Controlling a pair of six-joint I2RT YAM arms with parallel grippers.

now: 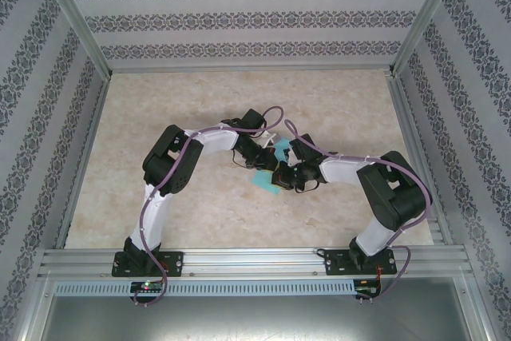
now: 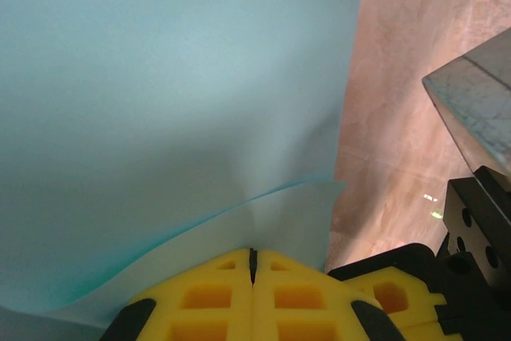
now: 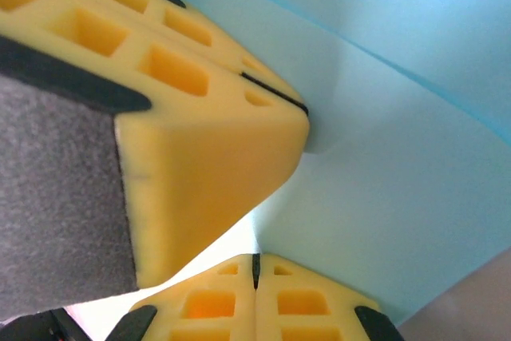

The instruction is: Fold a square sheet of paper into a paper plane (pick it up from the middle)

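Two pinches on turquoise sheet [image 2: 160,101], L gripper [image 2: 252,253] jaws clamped on it, R gripper [image 3: 256,258] likewise

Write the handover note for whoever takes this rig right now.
Left gripper: jaws shut, pinching the square sheet of paper.
Right gripper: jaws shut on the same sheet, close beside the left one's tips.
Sheet: held between both arms over the middle of the table, curved, with one layer bent over another.
Done: both grippers have the sheet, and a first bend seems started.
Left: no sharp crease or dart shape shows yet, so nearly all the folding remains.
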